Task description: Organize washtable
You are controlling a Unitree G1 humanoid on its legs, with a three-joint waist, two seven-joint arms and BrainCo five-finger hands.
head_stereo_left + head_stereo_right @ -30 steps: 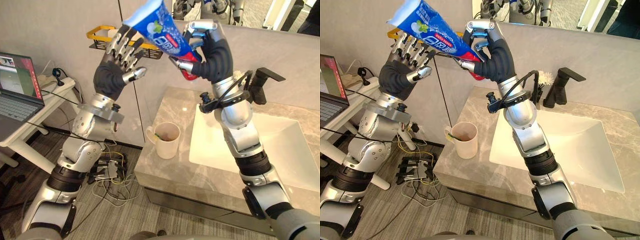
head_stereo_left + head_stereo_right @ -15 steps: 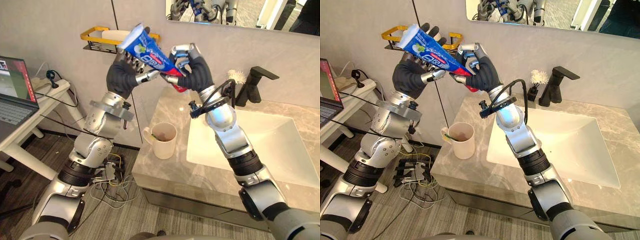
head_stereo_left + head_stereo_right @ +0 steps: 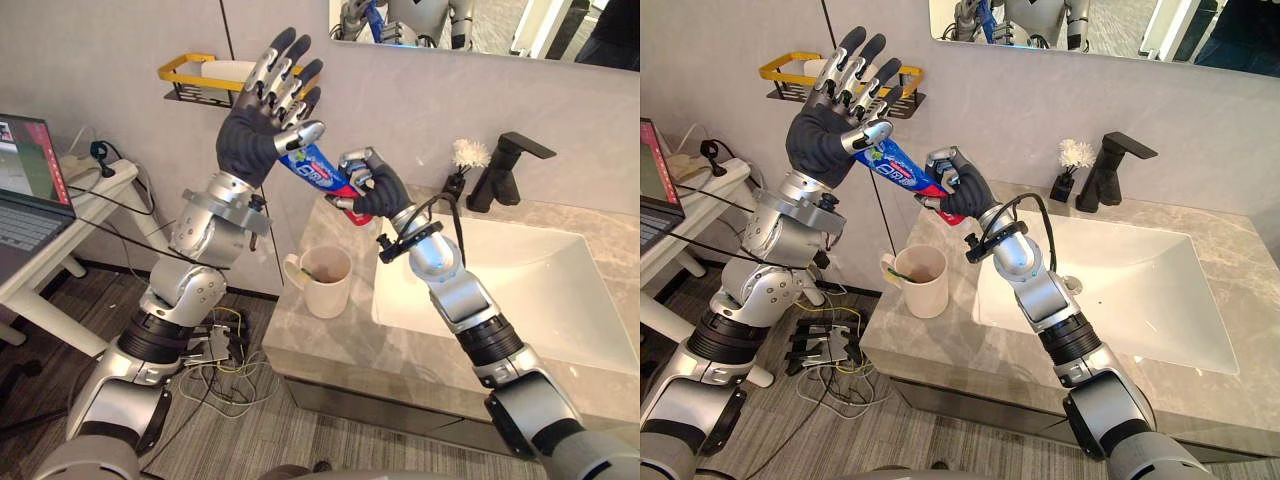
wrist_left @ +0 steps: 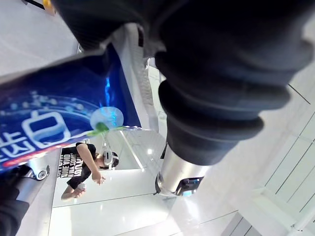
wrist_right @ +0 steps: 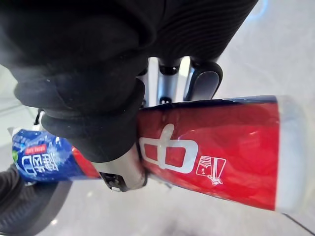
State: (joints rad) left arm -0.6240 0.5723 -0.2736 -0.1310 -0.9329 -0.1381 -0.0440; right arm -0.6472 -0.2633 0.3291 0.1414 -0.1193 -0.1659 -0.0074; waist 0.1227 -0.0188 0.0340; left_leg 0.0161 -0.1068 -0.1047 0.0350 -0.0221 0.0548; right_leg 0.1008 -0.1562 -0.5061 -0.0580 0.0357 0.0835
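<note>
A blue and red toothpaste tube (image 3: 318, 175) is held in the air over the left end of the washtable (image 3: 330, 345). My right hand (image 3: 375, 192) is shut on its red cap end (image 5: 211, 147). My left hand (image 3: 255, 140) is raised at the tube's blue flat end (image 4: 49, 123). Its fingers are straight and spread upward, and its thumb rests against the tube. A cream mug (image 3: 328, 282) with something green inside stands on the counter below the tube.
A white sink basin (image 3: 560, 300) takes up the right of the counter, with a black faucet (image 3: 512, 165) and a white tuft (image 3: 465, 153) behind it. A yellow-rimmed wire shelf (image 3: 200, 80) hangs on the wall. A laptop (image 3: 25, 190) sits on a side table at the left.
The right hand has brought the tube down and nearer the mug. The left hand's fingers are still straight and spread, now above the tube's flat end.
</note>
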